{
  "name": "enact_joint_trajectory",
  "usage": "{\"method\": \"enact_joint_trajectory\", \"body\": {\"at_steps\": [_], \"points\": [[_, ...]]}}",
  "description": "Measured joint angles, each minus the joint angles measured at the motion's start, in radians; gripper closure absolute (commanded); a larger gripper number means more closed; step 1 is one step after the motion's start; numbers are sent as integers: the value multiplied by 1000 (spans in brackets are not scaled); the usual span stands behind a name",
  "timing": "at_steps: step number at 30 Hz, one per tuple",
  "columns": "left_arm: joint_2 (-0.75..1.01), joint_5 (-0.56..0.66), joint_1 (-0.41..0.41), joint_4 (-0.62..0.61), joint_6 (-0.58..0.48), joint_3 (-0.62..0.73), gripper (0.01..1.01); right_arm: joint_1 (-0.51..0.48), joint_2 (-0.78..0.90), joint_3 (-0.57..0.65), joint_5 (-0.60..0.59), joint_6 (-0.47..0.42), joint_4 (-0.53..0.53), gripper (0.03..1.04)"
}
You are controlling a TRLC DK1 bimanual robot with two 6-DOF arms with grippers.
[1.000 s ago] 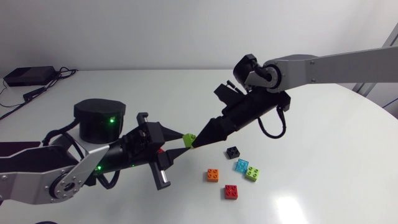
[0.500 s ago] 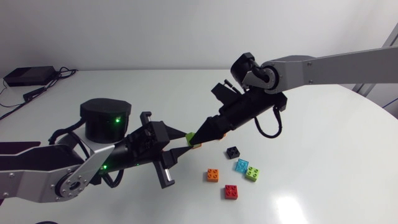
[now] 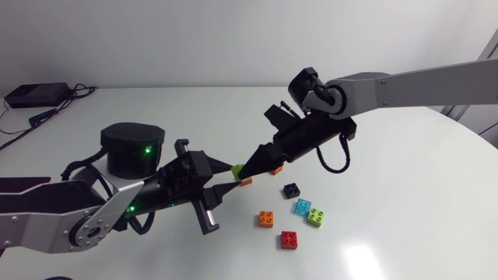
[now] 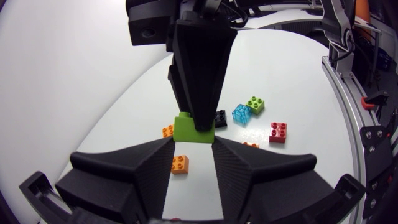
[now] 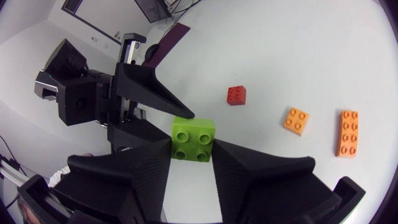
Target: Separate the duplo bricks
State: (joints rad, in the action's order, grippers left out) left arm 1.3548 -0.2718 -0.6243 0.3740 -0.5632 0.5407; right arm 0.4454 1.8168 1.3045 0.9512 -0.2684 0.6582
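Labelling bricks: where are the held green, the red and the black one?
green brick (image 5: 193,138), right wrist view, studded top
red brick (image 3: 289,239), head view, top face
black brick (image 3: 292,189), head view, top face

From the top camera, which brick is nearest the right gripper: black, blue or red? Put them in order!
1. Black brick, on the table beside the right gripper.
2. Clear blue brick, just past the black one.
3. Red brick, farthest, on the camera's side.

A green four-stud brick (image 5: 193,139) is gripped aloft — other coloured bricks (image 3: 289,239) lie scattered beneath.
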Motion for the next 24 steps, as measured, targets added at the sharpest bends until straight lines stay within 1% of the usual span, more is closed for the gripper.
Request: {"method": "enact_joint_trajectory", "body": {"at_steps": [1,2,6,8,10,13,14,16,22,24], "points": [[0,0,0,0,0,0,680,0,0,0,0,0,-3,866],[0,1,0,0,0,0,636,0,0,0,0,0,-4,866],[-1,0,0,-11,1,0,351,0,0,0,-7,-5,-8,867],[-5,0,0,-29,4,0,257,1,-4,-2,-23,-18,-12,866],[-18,0,0,-54,6,0,193,0,-19,-13,-67,-31,-15,867],[-39,0,2,-76,7,0,161,-24,-58,-35,-146,-63,-13,866],[-43,0,3,-84,7,0,138,-39,-76,-48,-174,-74,-11,866],[-44,0,8,-93,6,0,125,-68,-112,-76,-237,-102,-7,866],[-44,0,19,-117,-4,0,110,-148,-257,-226,-489,-197,1,866],[-42,0,19,-129,-7,0,110,-170,-293,-268,-546,-221,5,866]]}}
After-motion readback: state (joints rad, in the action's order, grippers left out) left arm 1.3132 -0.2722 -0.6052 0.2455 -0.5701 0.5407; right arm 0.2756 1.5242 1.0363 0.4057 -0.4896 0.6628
